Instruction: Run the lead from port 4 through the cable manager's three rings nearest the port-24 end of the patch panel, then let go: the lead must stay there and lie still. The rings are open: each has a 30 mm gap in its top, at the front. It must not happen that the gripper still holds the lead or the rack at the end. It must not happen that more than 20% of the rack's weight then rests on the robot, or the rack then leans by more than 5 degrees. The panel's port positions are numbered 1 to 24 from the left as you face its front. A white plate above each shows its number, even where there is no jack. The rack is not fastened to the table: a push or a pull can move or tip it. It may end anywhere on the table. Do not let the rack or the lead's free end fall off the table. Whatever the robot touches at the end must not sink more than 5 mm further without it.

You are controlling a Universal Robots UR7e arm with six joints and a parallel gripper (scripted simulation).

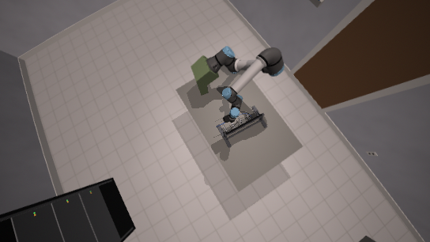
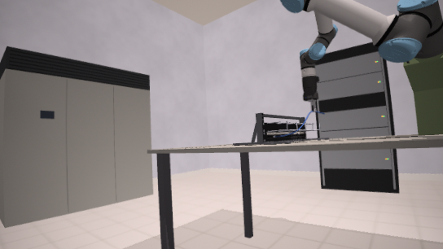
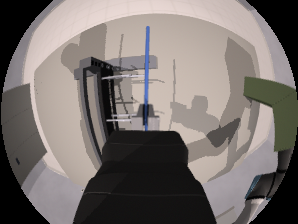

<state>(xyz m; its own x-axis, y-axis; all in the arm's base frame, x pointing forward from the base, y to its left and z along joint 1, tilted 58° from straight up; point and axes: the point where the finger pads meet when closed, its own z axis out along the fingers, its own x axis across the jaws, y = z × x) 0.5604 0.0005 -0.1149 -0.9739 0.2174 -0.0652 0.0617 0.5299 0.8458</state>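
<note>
The dark rack with the patch panel [image 1: 244, 125] [image 2: 259, 128] [image 3: 106, 107] stands upright on the table. Thin pale ring wires [image 2: 313, 129] [image 3: 125, 77] stick out from its front. The blue lead [image 2: 306, 119] [image 3: 147, 65] rises in a curve from the panel's front to my gripper [image 2: 313, 109] [image 3: 145, 110], which is shut on it above ring height. A short tail reaches past the fingers. In the wrist view the lead stands out straight beyond the fingers, to the right of the rack. No part of the lead is seen inside a ring there. Port numbers are too small to read.
The grey table [image 1: 273, 154] [image 2: 195, 148] [image 3: 200, 65] carries the rack, with table surface on all sides of it. The green robot stand [image 1: 205, 71] [image 2: 425, 98] [image 3: 270, 95] is beyond the rack's front side. Tall cabinets stand away from the table.
</note>
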